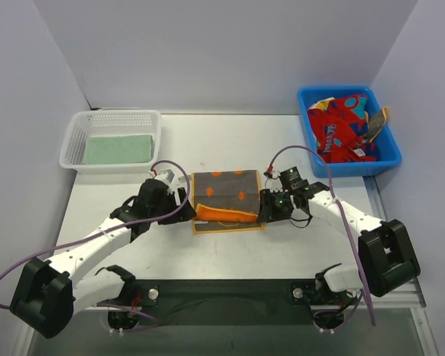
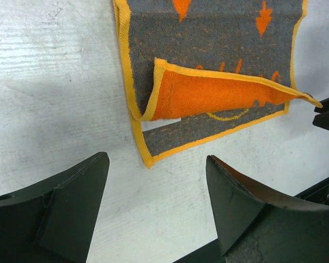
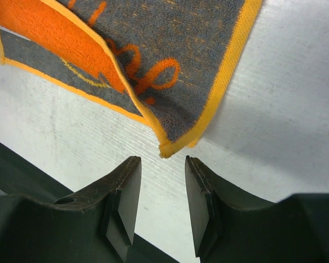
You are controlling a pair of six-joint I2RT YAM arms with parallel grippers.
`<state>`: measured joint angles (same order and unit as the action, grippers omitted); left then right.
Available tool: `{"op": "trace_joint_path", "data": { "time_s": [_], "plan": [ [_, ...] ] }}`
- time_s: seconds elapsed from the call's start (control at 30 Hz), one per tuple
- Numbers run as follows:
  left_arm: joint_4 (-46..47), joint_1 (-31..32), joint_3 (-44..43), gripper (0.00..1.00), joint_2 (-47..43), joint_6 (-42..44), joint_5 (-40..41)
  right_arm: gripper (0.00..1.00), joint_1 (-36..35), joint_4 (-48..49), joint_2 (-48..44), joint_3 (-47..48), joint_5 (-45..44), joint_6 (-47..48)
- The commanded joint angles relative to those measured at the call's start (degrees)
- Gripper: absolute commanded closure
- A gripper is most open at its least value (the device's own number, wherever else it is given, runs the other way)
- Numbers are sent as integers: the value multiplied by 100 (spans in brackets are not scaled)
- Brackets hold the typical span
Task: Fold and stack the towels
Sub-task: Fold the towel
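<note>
top view: a grey towel (image 1: 222,187) of looped terry cloth, with orange arrow-like motifs and a yellow-orange bound hem, lies spread at the centre of the white table (image 1: 208,252). its lower edge is turned up and over, so the plain bright-orange underside shows as a soft rolled flap (image 1: 224,215) across the lower part of the cloth. the left gripper (image 1: 184,200) sits just beside the towel's left edge and the right gripper (image 1: 263,207) just beside its right edge. left wrist view: the left gripper (image 2: 156,161) has its two dark, wedge-shaped fingers (image 2: 71,203) spread wide; nothing lies between them, and the towel's hemmed corner is just ahead of the gap. a small white label (image 2: 162,123) shows under the curled flap. right wrist view: the right gripper (image 3: 162,161) has its fingers (image 3: 123,192) parted by a narrow gap, flat inner faces towards each other. the pointed hem corner of the towel ends just beyond the fingertips at mid-frame and is not pinched. upper left of the top view: a white basket (image 1: 70,144) of perforated plastic mesh holds a pale green towel (image 1: 119,148), folded into a flat rectangle. upper right: a smooth-walled blue bin (image 1: 356,167) holds crumpled red towels (image 1: 341,126) printed with blue and teal shapes.
</note>
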<state>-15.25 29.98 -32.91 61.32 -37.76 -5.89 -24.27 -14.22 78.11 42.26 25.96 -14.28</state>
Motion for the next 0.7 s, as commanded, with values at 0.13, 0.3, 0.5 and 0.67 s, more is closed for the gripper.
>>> {"op": "trace_joint_path", "data": {
  "time_s": [0.13,0.3,0.5,0.67],
  "plan": [
    [74,96,-1277,20,960,295,246,62,-60,-266,-199,581,-512,84],
    [101,157,-2192,26,1935,462,465,64,-104,-240,-182,950,-837,-48],
    [-189,271,-3265,35,3280,638,510,68,-227,-64,415,1162,-1154,-479],
    [-444,439,-3425,50,3826,726,484,71,-473,-28,855,1083,-1207,-453]
  ]
}}
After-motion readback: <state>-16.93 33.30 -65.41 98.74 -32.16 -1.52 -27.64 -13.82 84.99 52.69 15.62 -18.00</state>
